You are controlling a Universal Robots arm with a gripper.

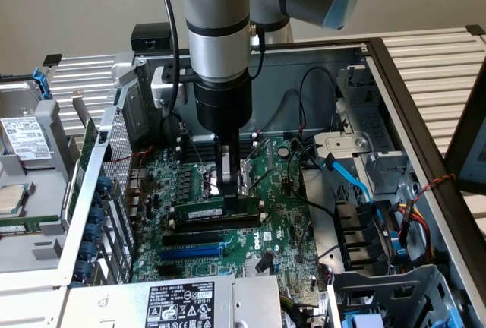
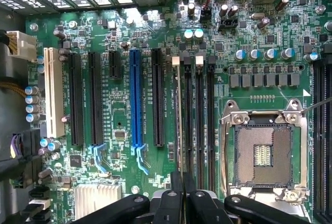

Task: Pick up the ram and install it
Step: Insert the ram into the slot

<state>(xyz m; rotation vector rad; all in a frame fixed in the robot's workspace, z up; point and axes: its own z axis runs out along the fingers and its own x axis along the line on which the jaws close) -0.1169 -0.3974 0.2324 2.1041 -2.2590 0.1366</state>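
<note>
The ram [image 1: 201, 212] is a thin green stick with a white label. It stands on its long edge across the motherboard, just in front of the CPU socket [image 1: 211, 180]. My gripper [image 1: 228, 193] comes straight down onto its top edge and is shut on it. In the wrist view the ram [image 2: 179, 110] appears edge-on as a narrow line running out from between my gripper [image 2: 182, 195] fingers. It lines up with the memory slot farthest from the CPU socket [image 2: 263, 154], beside the three empty black memory slots [image 2: 200, 120]. I cannot tell how deep it sits.
A blue expansion slot [image 2: 136, 99] and black slots lie on the ram's other side. Blue and black cables [image 1: 357, 184] and drive bays crowd the exterior view's right. The power supply [image 1: 182, 304] sits at the front. The perforated case wall [image 1: 114, 168] rises on the exterior view's left.
</note>
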